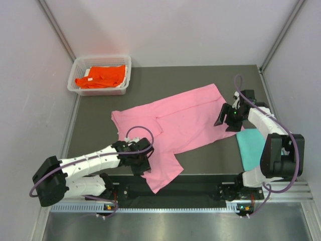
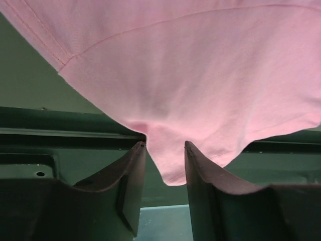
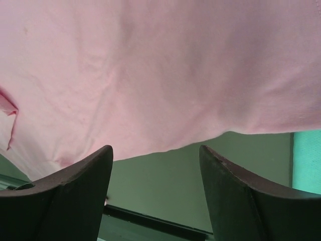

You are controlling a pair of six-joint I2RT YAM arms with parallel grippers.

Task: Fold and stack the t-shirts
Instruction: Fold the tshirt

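A light pink t-shirt [image 1: 185, 120] lies spread diagonally over the dark table, and one part hangs past the front edge. My left gripper [image 1: 142, 164] is at its near-left edge. In the left wrist view that gripper [image 2: 163, 146] is open, with a flap of the pink shirt [image 2: 200, 75] hanging between the fingertips. My right gripper [image 1: 224, 118] is at the shirt's right edge. It is open [image 3: 155, 148] with nothing between its fingers, just short of the pink hem [image 3: 150, 75]. A teal t-shirt [image 1: 251, 145] lies at the right, partly under the right arm. An orange t-shirt [image 1: 100, 76] sits in the basket.
The white mesh basket [image 1: 100, 58] stands at the back left corner. Grey walls close in the table on the left, right and back. A black rail [image 1: 190, 188] runs along the front edge between the arm bases. Teal cloth [image 3: 307, 160] shows at the right of the right wrist view.
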